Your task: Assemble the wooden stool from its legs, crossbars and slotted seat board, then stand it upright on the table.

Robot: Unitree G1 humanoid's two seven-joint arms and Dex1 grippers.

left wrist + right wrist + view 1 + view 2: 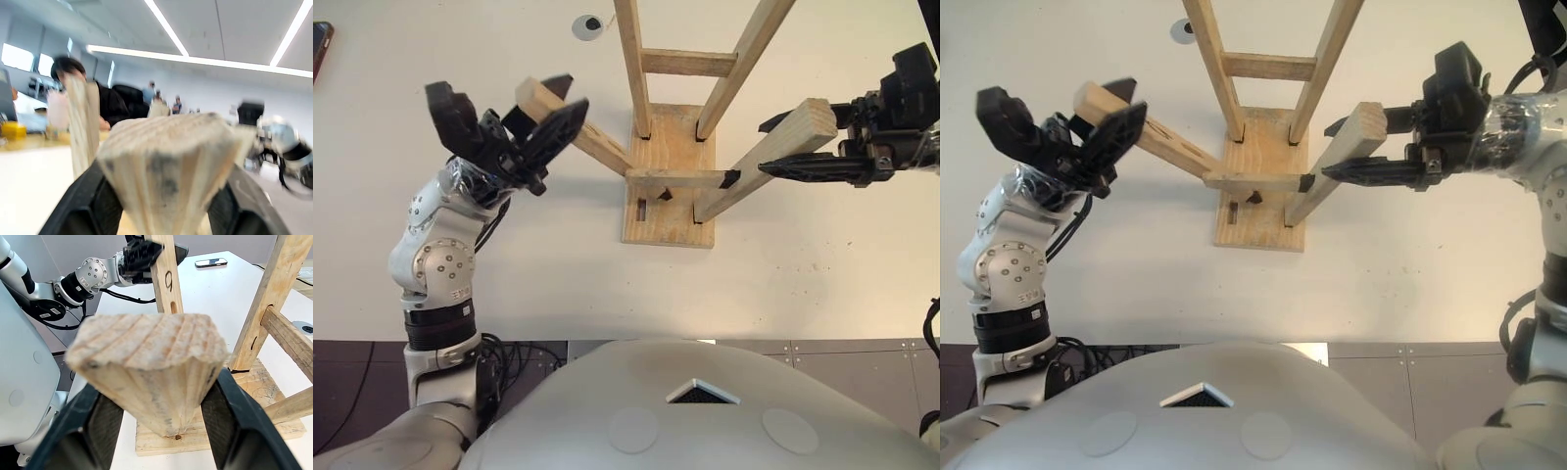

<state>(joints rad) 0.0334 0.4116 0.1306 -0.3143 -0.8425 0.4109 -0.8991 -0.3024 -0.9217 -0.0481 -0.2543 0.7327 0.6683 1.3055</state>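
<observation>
Near left leg point(602, 149) is clamped in your left gripper point(566, 98), near right leg point(803, 122) in your right gripper point(769, 147). Best to lift evenly, sparing the seat board point(671, 230) joints.

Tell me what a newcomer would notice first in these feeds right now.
The seat board lies flat on the white table in the middle of the scene, with the legs pointing up. The left gripper is clamped on the tip of the near-left leg. The right gripper is clamped on the near-right leg, and a crossbar between those two legs does not join them.
</observation>
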